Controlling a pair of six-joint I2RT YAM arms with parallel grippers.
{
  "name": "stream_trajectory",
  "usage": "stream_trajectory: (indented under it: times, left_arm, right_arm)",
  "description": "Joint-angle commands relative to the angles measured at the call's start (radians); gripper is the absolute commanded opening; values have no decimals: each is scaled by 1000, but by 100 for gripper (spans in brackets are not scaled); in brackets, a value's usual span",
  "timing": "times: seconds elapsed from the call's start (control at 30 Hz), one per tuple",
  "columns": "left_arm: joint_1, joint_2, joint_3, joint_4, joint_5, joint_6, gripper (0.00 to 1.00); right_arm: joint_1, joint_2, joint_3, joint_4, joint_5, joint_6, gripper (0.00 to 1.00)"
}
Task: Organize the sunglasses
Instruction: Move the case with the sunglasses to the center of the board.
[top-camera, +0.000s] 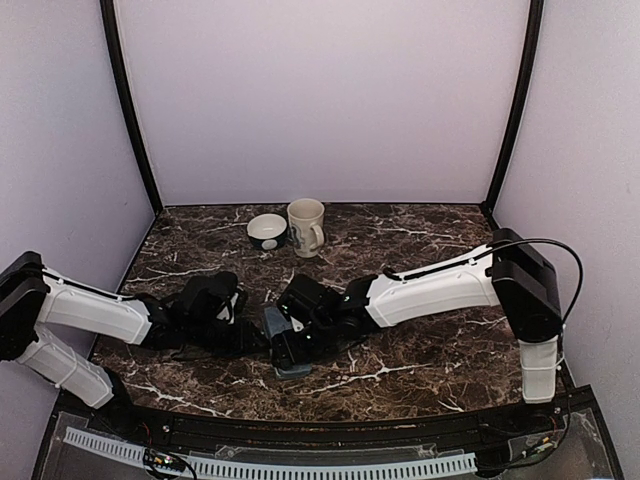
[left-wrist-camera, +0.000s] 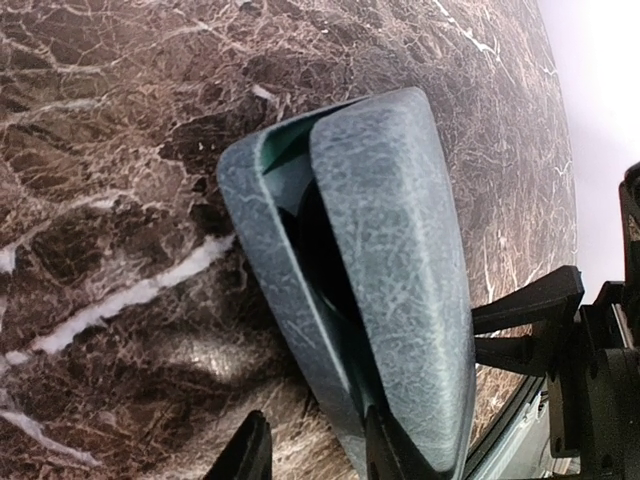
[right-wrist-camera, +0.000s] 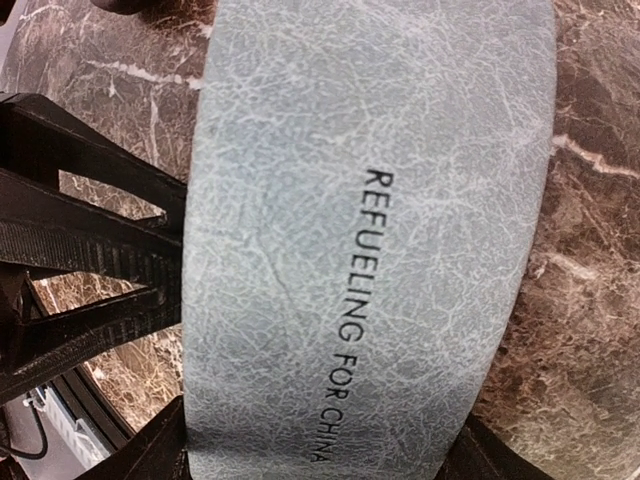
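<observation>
One dark shape, likely the sunglasses, shows within the ajar grey-blue case at centre frame; left end effector straddles its rim narrowly, grip unclear; right end effector spans it wide, touching both sides.

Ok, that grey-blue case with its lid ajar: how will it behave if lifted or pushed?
The grey-blue case looks like a rigid shell, so probably stiff. Its lid is ajar and may flap or snap shut when lifted. On the polished marble table it would likely slide, not roll.
</observation>
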Motion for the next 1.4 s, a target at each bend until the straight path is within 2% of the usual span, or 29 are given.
stream_trajectory:
  times: [0.0, 0.43, 0.8, 0.97, 1.1, 1.23, 1.37]
  left_arm:
    - [-5, -35, -28, 5, -15, 10, 33]
    - [-5, -61, -35, -41, -51, 39, 36]
    - [-5, -79, -8, -109, -108, 84, 36]
    - [-5, -103, 6, -158, -139, 113, 38]
    - [-5, -147, 40, -242, -202, 158, 42]
    - [-3, -200, 65, -297, -259, 195, 52]
    - [12, -224, 97, -346, -303, 210, 75]
  right_arm:
    - [-30, -26, -44, -48, 48, -13, 64]
    - [-52, -41, -78, -76, 37, -56, 63]
    - [-54, -72, -49, -244, 134, -214, 70]
    - [-47, -75, -31, -311, 195, -300, 76]
    - [-41, -88, -37, -338, 238, -356, 87]
    - [-40, -112, -59, -336, 244, -394, 98]
    - [-39, -159, -101, -302, 243, -400, 100]
